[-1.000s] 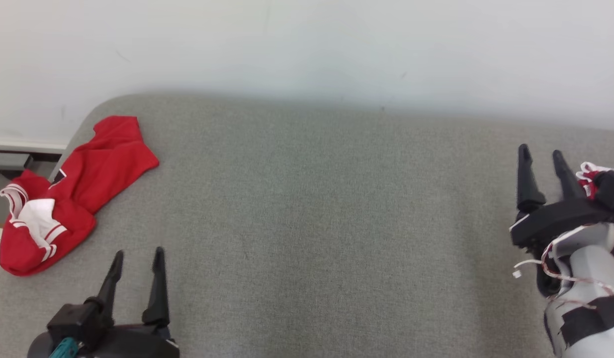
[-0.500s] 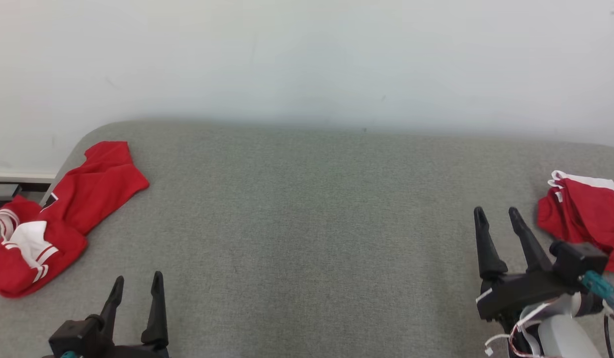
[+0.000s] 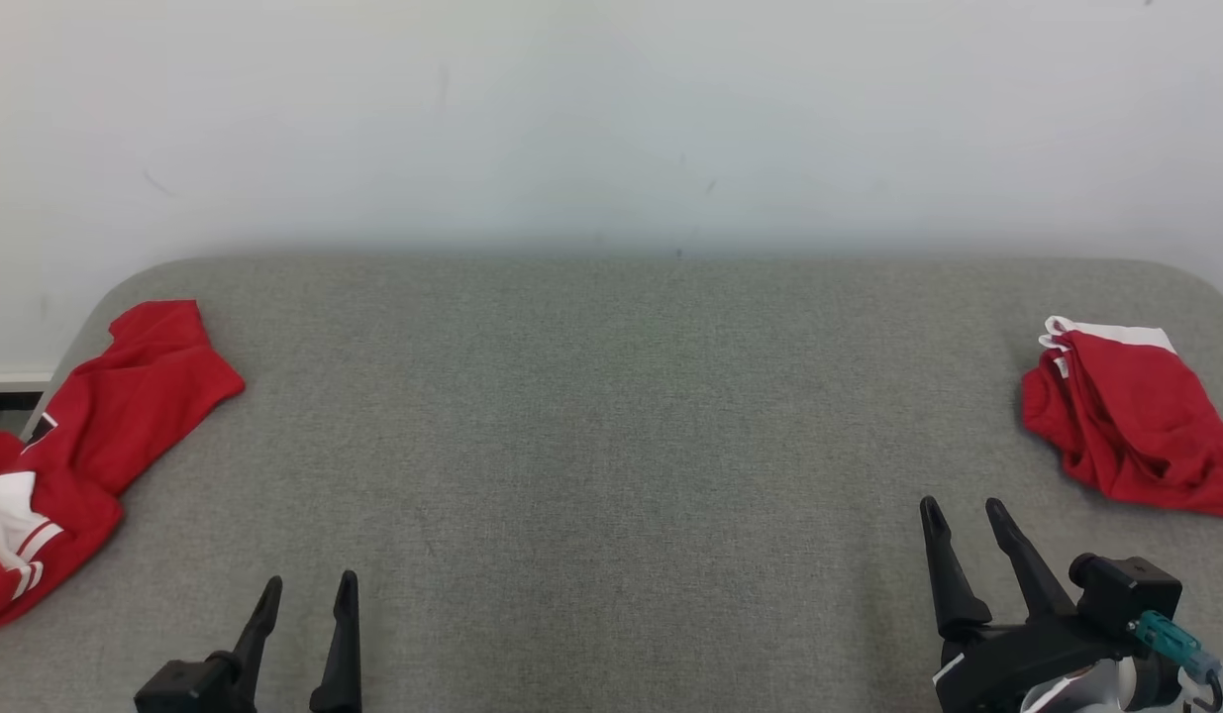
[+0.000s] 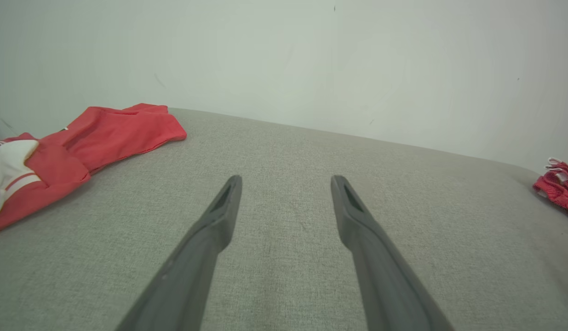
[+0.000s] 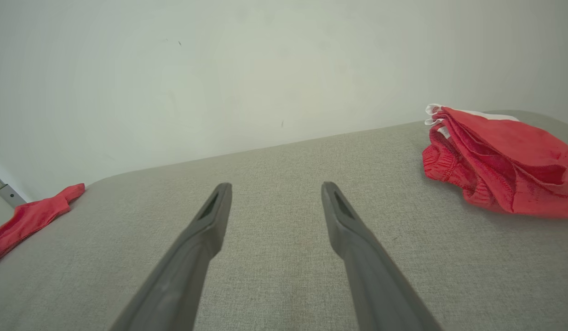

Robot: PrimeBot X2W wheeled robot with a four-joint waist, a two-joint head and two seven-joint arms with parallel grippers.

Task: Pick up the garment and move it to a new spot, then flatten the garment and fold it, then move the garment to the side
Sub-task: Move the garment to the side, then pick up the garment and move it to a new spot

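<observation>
While the left pincer (image 3: 310,584) and the right pincer (image 3: 963,507) both stand spread apart and empty over the grey table (image 3: 611,446), the crumpled red garment (image 3: 126,396) sprawls at the far left edge, its white-striped trim bunched up. Best play, I'd say: the left arm swings out, pinches a thick fold and lifts clean. A second red bundle (image 3: 1126,416) lies compact at the right edge.

A grey fabric-covered surface (image 3: 611,446) with rounded far corners stands against a pale wall. At its left edge lies a crumpled red garment with white stripes (image 3: 106,416), and part of it seems to hang over that edge. Near the right edge, well apart, lies a bunched red garment with white trim (image 3: 1126,426).
</observation>
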